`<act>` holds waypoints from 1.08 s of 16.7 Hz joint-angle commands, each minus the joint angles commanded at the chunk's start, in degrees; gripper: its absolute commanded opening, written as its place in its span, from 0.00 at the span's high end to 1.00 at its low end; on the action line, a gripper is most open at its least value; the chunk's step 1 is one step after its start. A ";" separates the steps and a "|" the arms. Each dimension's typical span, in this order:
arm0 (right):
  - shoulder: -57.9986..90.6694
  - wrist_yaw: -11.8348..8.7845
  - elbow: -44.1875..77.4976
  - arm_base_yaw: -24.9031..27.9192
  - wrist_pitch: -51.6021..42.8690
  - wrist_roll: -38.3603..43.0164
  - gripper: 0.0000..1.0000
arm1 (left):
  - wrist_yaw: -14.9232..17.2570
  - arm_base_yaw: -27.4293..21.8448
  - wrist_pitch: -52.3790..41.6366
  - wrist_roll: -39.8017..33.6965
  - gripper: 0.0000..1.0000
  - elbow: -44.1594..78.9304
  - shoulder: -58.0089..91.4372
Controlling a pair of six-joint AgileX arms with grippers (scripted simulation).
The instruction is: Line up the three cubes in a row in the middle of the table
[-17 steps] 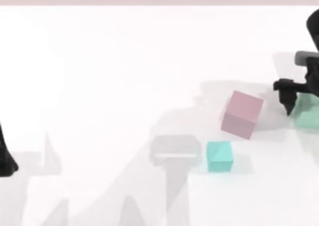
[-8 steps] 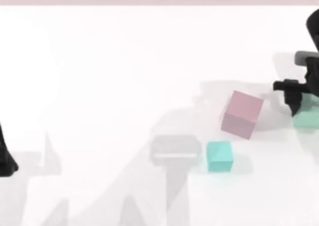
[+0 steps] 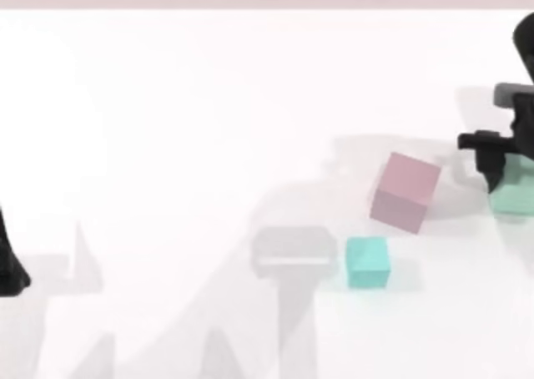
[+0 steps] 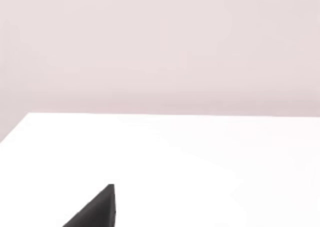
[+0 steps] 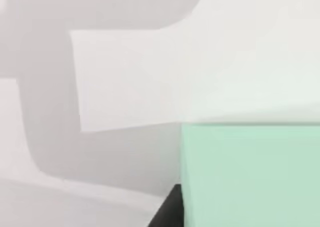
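Seemingly right gripper (image 3: 499, 166) sits over matte mint cube (image 3: 516, 197), far right; fingers closed on it; no readable markings.

right claw (image 3: 498, 169) closed on mint-green cube (image 3: 511, 197), perhaps now starting to lift it

All three cubes sit on the right half of the surface (image 3: 209, 128). The biggest cube (image 3: 406, 192) is turned at an angle, with the smallest cube (image 3: 368, 262) near it, toward the front and a bit left. The mid-size cube (image 3: 513, 197) is off at the right edge, right claw (image 3: 494, 164) directly over it. Left arm is parked at the far left edge.
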 joint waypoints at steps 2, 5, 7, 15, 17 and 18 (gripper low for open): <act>-0.98 -0.01 2.16 -0.01 -3.20 0.10 1.00 | 0.00 0.00 0.00 0.00 0.00 0.00 0.00; -3.10 -0.03 6.06 0.23 -9.84 0.01 1.00 | 0.00 0.00 0.00 0.00 0.00 0.00 0.00; -4.33 -0.04 7.92 0.40 -12.54 -0.11 1.00 | 0.00 0.00 0.00 0.00 0.00 0.00 0.00; -3.85 0.02 9.36 4.23 -13.68 3.65 1.00 | 0.00 0.00 0.00 0.00 0.00 0.00 0.00; -3.41 0.11 10.40 9.65 -14.61 8.20 1.00 | 0.00 0.00 0.00 0.00 0.00 0.00 0.00; -3.26 0.16 10.88 13.07 -15.11 10.86 1.00 | 0.00 0.00 0.00 0.00 0.00 0.00 0.00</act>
